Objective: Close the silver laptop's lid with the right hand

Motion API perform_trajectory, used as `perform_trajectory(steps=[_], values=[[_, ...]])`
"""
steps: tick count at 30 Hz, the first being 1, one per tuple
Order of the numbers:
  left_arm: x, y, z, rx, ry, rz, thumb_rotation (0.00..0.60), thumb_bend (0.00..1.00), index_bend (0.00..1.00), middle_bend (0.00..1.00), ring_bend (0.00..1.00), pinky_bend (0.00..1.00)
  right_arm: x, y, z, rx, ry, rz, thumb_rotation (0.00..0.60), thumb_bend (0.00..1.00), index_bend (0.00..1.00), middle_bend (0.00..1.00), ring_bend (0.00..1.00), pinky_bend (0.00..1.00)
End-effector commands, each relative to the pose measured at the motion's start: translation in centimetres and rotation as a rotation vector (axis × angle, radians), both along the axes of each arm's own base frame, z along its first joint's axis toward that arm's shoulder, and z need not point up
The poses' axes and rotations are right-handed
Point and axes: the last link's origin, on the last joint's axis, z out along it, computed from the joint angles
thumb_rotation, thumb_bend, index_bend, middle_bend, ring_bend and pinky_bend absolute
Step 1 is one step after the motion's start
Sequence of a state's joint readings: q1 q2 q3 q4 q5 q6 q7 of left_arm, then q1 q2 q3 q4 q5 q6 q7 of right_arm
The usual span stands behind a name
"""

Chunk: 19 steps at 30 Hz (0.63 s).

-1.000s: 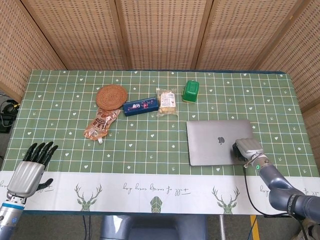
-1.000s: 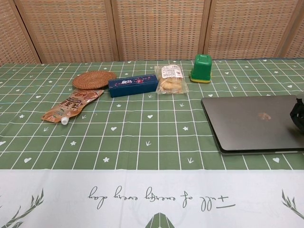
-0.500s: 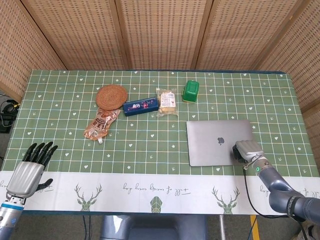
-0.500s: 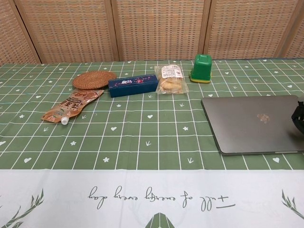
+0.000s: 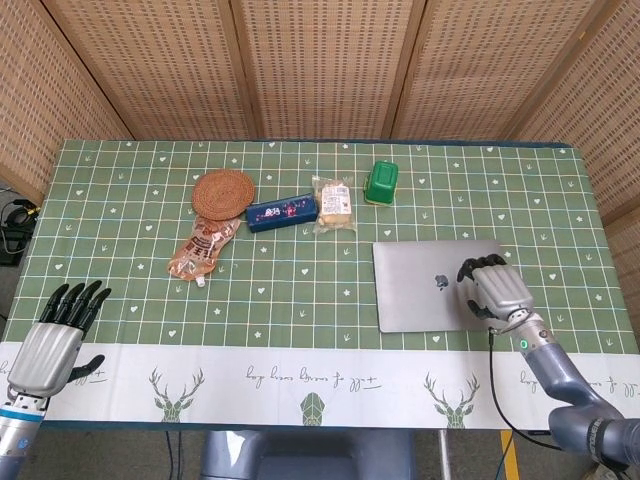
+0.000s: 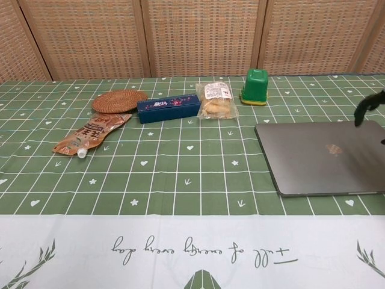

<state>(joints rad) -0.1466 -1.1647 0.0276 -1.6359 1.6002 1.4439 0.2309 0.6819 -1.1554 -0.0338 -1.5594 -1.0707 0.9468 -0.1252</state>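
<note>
The silver laptop (image 5: 425, 285) lies on the right side of the green table with its lid down flat, logo up. My right hand (image 5: 493, 290) hovers over the lid's right end, fingers loosely apart and holding nothing. In the chest view the laptop (image 6: 319, 156) looks fully flat, and only dark fingertips of the right hand (image 6: 369, 106) show above its far right corner, clear of the lid. My left hand (image 5: 55, 335) stays at the table's front left edge, fingers spread and empty.
Behind the laptop stands a green container (image 5: 381, 183). A snack bag (image 5: 333, 203), a blue box (image 5: 282, 212), a woven coaster (image 5: 223, 192) and a brown pouch (image 5: 201, 248) lie across the table's middle and left. Wicker screens close off the back.
The laptop lid settled fully flat. My right hand, which rested low on the lid's right end, has lifted up off it and its fingers have spread. The left hand barely moved.
</note>
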Motion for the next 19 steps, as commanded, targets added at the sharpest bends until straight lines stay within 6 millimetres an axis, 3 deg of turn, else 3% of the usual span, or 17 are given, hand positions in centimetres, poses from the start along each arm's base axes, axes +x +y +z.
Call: perform_trajectory(steps=[1,4,6,13,19], values=[[-0.1,0.1,0.0,0.020,-0.014,-0.003,0.600,0.18,0.00,0.00,0.00,0.00,-0.6,3.0,2.8,-0.164,-0.129,0.142,0.600,0.34,0.15,0.07,0.02,0.09],[-0.3,0.1,0.0,0.031,-0.020,-0.001,0.600,0.18,0.00,0.00,0.00,0.00,-1.9,4.6,3.8,-0.226,-0.145,0.172,0.600,0.26,0.03,0.00,0.00,0.06],[-0.3,0.0,-0.1,0.038,-0.030,-0.006,0.600,0.18,0.00,0.00,0.00,0.00,-2.9,5.6,4.4,-0.270,-0.154,0.181,0.600,0.23,0.00,0.00,0.00,0.04],[-0.6,-0.3,-0.5,0.052,-0.039,-0.008,0.600,0.17,0.00,0.00,0.00,0.00,-5.6,8.7,4.8,-0.326,-0.160,0.176,0.600,0.14,0.00,0.00,0.00,0.00],[-1.2,-0.3,-0.8,0.049,-0.034,0.009,0.600,0.16,0.00,0.00,0.00,0.00,-6.9,10.7,4.3,-0.319,-0.157,0.158,0.600,0.13,0.00,0.00,0.00,0.00]])
